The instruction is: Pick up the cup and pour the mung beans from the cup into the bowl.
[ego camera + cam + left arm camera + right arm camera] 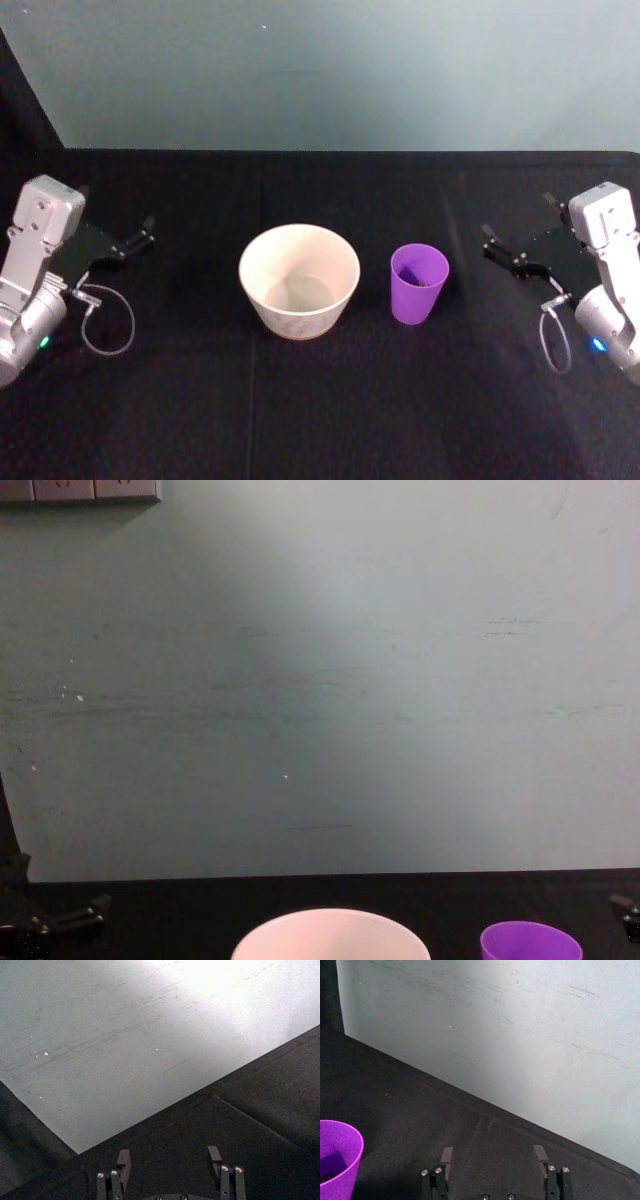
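bowl (300, 318) near cup (417, 297), rims not touching

Open table (320, 400) lane from right gripper (493, 1152) to cup (419, 283). Bowl (299, 279) just beside cup on the side toward the left table edge, not touching, blocking approach there. Bare table toward near and far edges.

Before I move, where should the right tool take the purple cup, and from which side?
I'd grip the purple cup around its side wall, mid-height, coming from its right with the open right tool. It stands upright, handleless; the bowl sits at its left.
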Robot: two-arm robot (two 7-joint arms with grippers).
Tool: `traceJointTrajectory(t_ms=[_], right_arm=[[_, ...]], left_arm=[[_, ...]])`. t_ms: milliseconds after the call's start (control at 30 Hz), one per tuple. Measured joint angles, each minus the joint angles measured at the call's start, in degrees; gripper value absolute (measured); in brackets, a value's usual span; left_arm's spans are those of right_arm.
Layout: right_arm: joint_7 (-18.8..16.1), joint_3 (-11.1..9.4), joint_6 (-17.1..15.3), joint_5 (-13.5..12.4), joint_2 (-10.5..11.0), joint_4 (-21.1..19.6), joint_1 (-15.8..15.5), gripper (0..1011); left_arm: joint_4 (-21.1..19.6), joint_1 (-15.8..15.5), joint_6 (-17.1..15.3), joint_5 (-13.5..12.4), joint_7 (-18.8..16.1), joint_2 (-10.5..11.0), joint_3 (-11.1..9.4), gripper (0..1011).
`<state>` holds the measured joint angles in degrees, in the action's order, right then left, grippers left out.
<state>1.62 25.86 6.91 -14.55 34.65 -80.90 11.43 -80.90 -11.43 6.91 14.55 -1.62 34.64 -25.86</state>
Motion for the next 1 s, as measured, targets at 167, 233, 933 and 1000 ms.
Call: traceJointTrajectory(t_ms=[167,233,933,1000], right_arm=[[0.0,0.0,0.0,0.0,0.0,0.0,0.0,1004],[0.0,0.0,0.0,0.0,0.0,0.0,0.0,1004],[0.0,0.0,0.0,0.0,0.0,0.0,0.0,1004],[0.0,0.0,0.0,0.0,0.0,0.0,0.0,1004]], left_arm=[[0.0,0.0,0.0,0.0,0.0,0.0,0.0,1000],[0.0,0.0,0.0,0.0,0.0,0.0,0.0,1000],[0.0,0.0,0.0,0.0,0.0,0.0,0.0,1000],[0.0,0.0,0.0,0.0,0.0,0.0,0.0,1000]])
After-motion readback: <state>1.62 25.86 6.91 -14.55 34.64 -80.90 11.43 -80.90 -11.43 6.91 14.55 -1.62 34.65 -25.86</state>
